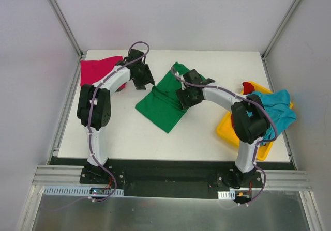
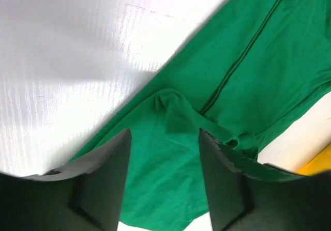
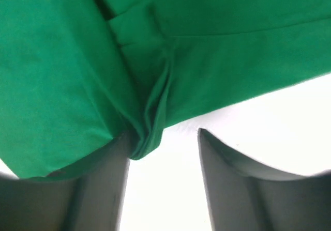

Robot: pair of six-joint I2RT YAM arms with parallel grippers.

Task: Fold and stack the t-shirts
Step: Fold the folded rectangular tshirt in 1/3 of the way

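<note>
The bright green t-shirt (image 1: pixel 166 101) lies partly folded in the middle of the table. My left gripper (image 1: pixel 143 82) hovers open at its left corner; in the left wrist view the green cloth (image 2: pixel 232 81) lies under and between the open fingers (image 2: pixel 164 138). My right gripper (image 1: pixel 184 97) is open at the shirt's right side; a fold of green cloth (image 3: pixel 150 127) drapes over its left finger (image 3: pixel 111 189). The magenta-pink shirt (image 1: pixel 98 70) lies at the far left. The teal-blue shirt (image 1: pixel 279 112) and the red shirt (image 1: pixel 249 88) rest in the bin.
A yellow plastic bin (image 1: pixel 230 130) stands at the table's right edge, behind my right arm. The white table (image 1: pixel 129 133) ends at a black rail in front. Frame posts and grey walls stand on both sides.
</note>
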